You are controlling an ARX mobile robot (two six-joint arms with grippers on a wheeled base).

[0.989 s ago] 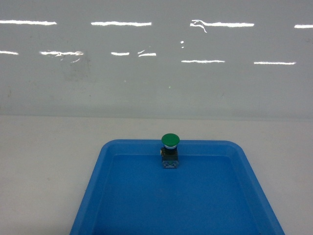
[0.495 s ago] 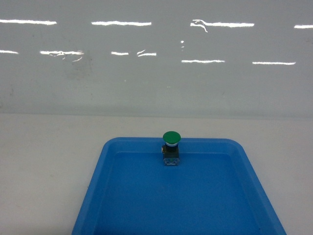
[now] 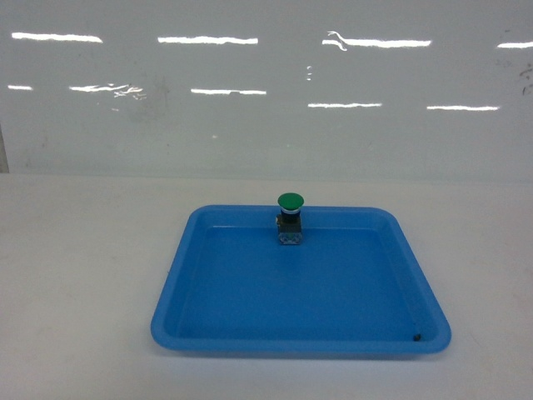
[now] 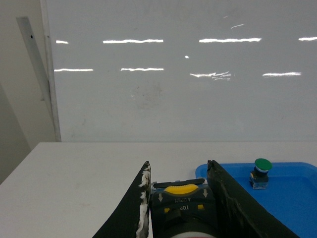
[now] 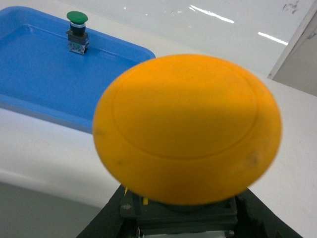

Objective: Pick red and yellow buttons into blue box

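Yellow button (image 5: 187, 128), close up in the right wrist view: broad orange-yellow cap, blurred, filling the middle of the frame, set on a dark boxy base at the bottom edge. Clamped at that base by the right gripper (image 5: 181, 220), with one black finger (image 5: 101, 229) at lower left and the other at lower right, pressed against either side.

In the left wrist view, at bottom centre, a dark button body (image 4: 182, 208) with a yellow strip on top and the printed word "TOP" upside down. Pinched between the two black fingers (image 4: 137, 210) of the left gripper (image 4: 178, 173), closed snugly on both sides. Cap colour impossible to tell from here.

Further out, a shallow blue tray (image 3: 171, 283) lying flat on a white table (image 3: 75, 250), in the lower middle of the head view. Upright inside the tray, against the middle of its far rim, a green button (image 3: 289, 218) on a small dark base. Same tray (image 4: 292, 198) and green button (image 4: 260, 173) at lower right of the left wrist view, and tray (image 5: 29, 64) and green button (image 5: 77, 32) at upper left of the right wrist view, well apart from both held buttons. Tiny dark speck (image 3: 415, 337) on the tray's near right corner.

Behind the table, a glossy white wall (image 3: 266, 108) with bright streaks of reflected light across the upper frame. Neither gripper visible in the head view.
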